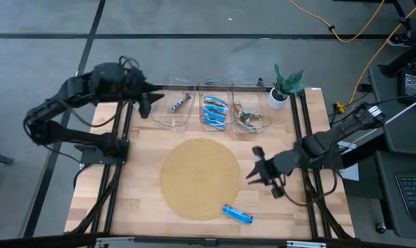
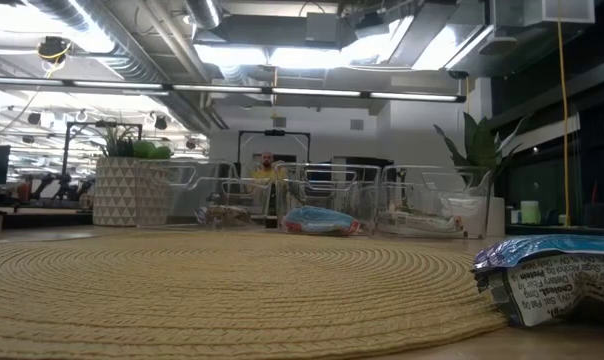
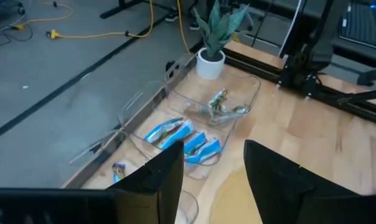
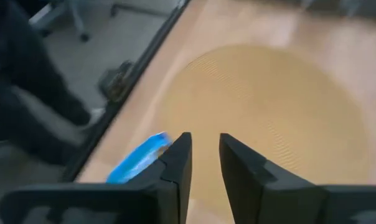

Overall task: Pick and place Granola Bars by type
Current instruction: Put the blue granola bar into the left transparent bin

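**One blue bar left on the table**

From above, a grey floor surrounds a wooden table (image 1: 125, 200) with a round woven mat (image 1: 199, 178) at its middle. Three clear bins (image 1: 215, 114) line the far edge beside a potted plant (image 1: 285, 87): one blue bar in the left, several blue bars (image 1: 215, 110) in the middle, silvery ones (image 1: 248, 118) in the right. The last blue bar (image 1: 237, 215) lies at the mat's near edge. The left gripper (image 1: 144, 107) hangs just beside the left bin; the right gripper (image 1: 257, 172) hovers over the mat's right edge.

At table height, an office stretches behind; the last bar sits close up at right.

The left wrist view shows its fingers (image 3: 157, 180) apart and empty, bins beyond.

The right wrist view shows narrowly parted, empty fingers (image 4: 178, 162), the bar just past them.

I judge sorting nearly done: the right arm must next descend, widen, and close on that bar.
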